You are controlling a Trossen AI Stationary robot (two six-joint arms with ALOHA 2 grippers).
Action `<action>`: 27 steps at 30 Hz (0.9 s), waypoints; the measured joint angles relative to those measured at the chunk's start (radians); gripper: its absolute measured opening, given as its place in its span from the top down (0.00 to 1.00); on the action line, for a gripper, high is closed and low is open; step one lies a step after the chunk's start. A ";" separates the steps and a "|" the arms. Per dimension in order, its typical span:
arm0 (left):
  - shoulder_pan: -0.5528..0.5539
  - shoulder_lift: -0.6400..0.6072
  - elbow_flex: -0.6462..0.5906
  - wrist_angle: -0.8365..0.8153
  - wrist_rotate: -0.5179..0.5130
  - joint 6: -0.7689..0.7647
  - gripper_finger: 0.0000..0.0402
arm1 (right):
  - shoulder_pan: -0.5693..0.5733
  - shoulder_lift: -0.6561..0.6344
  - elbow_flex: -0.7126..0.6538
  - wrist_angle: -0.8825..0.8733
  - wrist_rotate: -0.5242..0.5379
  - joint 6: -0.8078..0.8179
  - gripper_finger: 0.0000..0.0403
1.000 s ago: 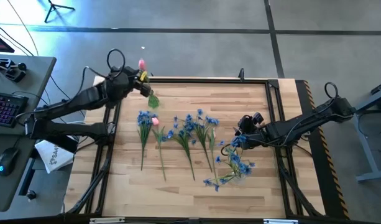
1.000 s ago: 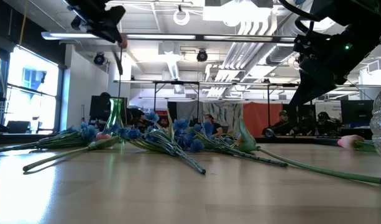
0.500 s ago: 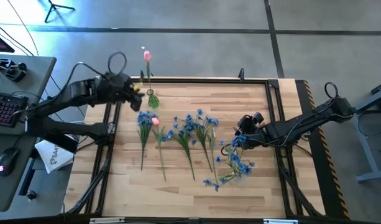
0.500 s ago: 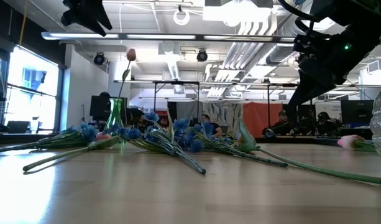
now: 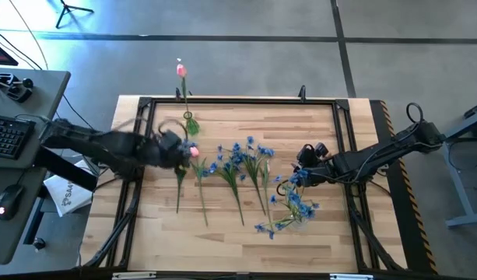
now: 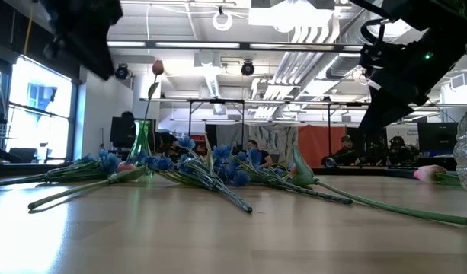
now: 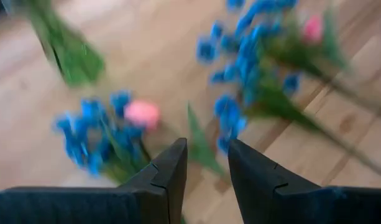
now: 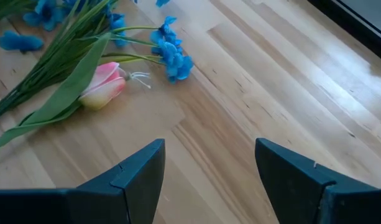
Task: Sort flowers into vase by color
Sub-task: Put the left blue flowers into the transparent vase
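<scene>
Pink tulip [image 7: 142, 114] lies just beyond left gripper [image 7: 207, 163], untouched.

Pink tulip [image 5: 180, 71], blue sprays [image 5: 246, 154], green stems.

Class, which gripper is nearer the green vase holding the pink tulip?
Left. The left gripper sits just in front of the green vase; the right gripper waits far across the table.

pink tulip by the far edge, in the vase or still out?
In. The pink tulip stands upright with its stem in the green vase; no gripper holds it.
</scene>
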 joint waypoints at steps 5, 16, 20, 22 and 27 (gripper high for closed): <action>-0.092 0.090 -0.126 0.017 0.000 -0.259 0.75 | 0.000 0.000 0.000 0.012 0.014 -0.008 0.39; -0.123 0.258 -0.296 0.176 0.100 -0.510 0.62 | 0.000 0.000 0.000 0.012 0.027 -0.008 0.39; -0.121 0.315 -0.328 0.235 0.097 -0.551 0.56 | 0.000 0.000 0.000 0.012 0.048 -0.008 0.39; -0.121 0.342 -0.342 0.261 0.097 -0.569 0.54 | 0.000 0.000 0.000 0.012 0.052 -0.008 0.39; -0.122 0.381 -0.351 0.306 0.088 -0.572 0.59 | 0.000 0.000 0.000 0.012 0.055 -0.003 0.39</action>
